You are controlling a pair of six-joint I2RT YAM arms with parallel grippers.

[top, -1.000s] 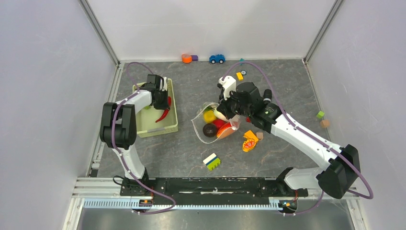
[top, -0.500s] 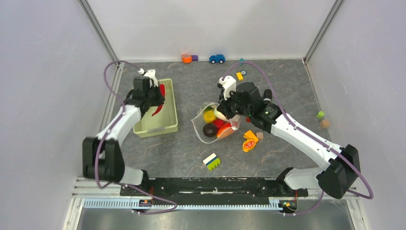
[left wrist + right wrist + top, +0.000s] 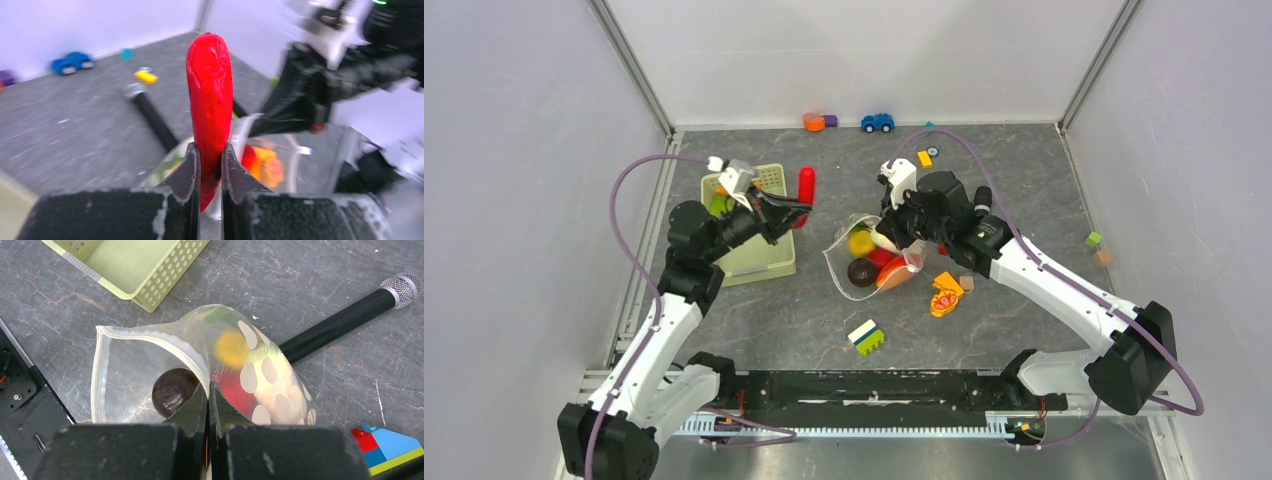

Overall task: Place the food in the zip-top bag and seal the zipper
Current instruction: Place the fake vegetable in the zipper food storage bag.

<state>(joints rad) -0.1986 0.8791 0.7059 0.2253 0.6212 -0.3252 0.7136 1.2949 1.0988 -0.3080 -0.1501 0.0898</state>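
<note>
Left gripper (image 3: 210, 156) clamped on chili (image 3: 210, 95), held aloft between basket (image 3: 759, 268) and bag (image 3: 260, 375). Right gripper (image 3: 208, 392) pinches bag rim; mouth open. Dark, yellow and red pieces (image 3: 174, 390) inside, possibly one green.

No legible text, label or number anywhere, perhaps owing to blurred views.

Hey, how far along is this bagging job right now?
Done: a dark purple piece, a yellow piece and a red piece lie inside the zip-top bag. In hand: the left pincer grips the red chili; the right pincer pinches the bag's rim, mouth open. Left: drop the chili in, fetch what looks like a green piece in the basket, then seal the zipper.
</note>
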